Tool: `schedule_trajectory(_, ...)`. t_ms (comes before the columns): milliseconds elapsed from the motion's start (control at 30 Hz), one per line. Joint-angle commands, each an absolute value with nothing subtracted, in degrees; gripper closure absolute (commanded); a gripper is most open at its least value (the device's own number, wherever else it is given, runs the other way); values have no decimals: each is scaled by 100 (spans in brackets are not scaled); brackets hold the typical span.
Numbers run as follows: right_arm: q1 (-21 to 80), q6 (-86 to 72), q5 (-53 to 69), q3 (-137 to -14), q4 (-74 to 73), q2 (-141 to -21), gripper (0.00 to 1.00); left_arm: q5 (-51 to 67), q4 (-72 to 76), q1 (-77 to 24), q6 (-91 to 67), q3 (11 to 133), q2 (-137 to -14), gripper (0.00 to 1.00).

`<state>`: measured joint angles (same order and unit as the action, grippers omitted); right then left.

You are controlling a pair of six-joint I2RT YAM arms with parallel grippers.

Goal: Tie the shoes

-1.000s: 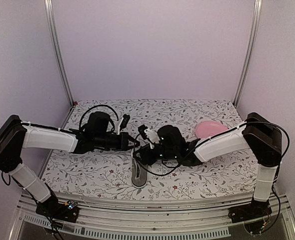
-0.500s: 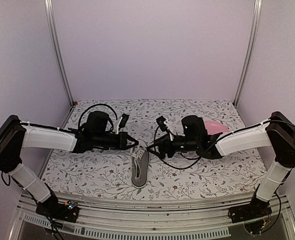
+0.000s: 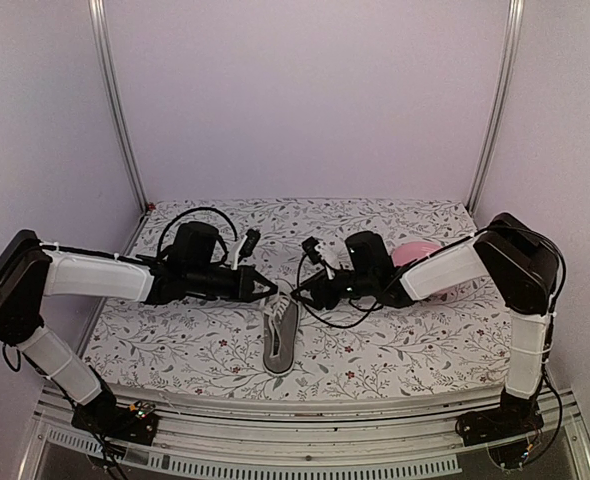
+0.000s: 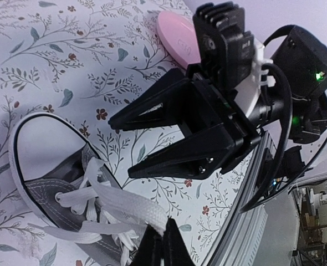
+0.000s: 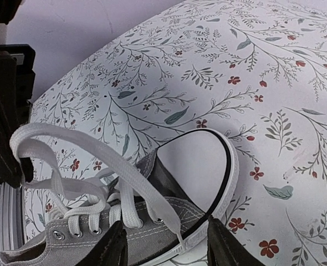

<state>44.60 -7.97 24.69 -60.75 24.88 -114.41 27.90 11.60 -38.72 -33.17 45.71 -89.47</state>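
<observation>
The grey shoe (image 3: 280, 340) with white sole lies heel toward the near edge in the top view. My left gripper (image 3: 267, 290) hovers over its toe end, shut on a raised loop of white lace (image 4: 124, 206); its fingertips (image 4: 164, 244) pinch the lace. My right gripper (image 3: 298, 290) faces it from the right, open. In the right wrist view the shoe (image 5: 169, 221) lies under the open right gripper (image 5: 169, 249), and a loose lace end (image 5: 152, 199) runs down between the fingers without being pinched.
A pink round plate (image 3: 417, 256) sits right of the shoe, partly behind the right arm, and shows as the pink plate (image 4: 174, 27) in the left wrist view. Black cables hang from both wrists. The flowered cloth (image 3: 175, 345) covers the table.
The right gripper drew away to the right, then came back close to the shoe's toe with its jaws narrower. The left gripper has held the lace almost in place.
</observation>
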Motion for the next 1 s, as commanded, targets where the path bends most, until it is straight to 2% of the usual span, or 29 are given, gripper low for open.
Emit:
schedule_trajectory(0,4474,-553,2789,-6528,2598,-11782,52,2883,1088,-3822,-3192,4728,-8980,100)
schedule_trajectory(267,4485,-466,3399,-6886,2531,-12303,55,2879,1076,-3817,-3182,4754,-9024,100)
schedule_trajectory(467,4483,-474,3450,-7076,2555,-12393,54,2866,1048,-3820,-3130,4755,-9039,100)
schedule_trajectory(567,4487,-488,3442,-7200,2543,-12486,56,2968,1094,-3828,-3066,4764,-9082,100)
schedule_trajectory(667,4483,-521,3518,-7345,2551,-12569,64,3013,1045,-3892,-2940,4808,-9105,100)
schedule_trajectory(733,4488,-535,3548,-7375,2573,-12585,73,2979,985,-3930,-2909,4821,-9114,100)
schedule_trajectory(833,4482,-553,3392,-7278,2618,-12444,95,2875,877,-3973,-2849,4840,-9123,100)
schedule_trajectory(967,4476,-648,2919,-6682,2863,-11944,98,2722,744,-4295,-2604,4936,-9112,100)
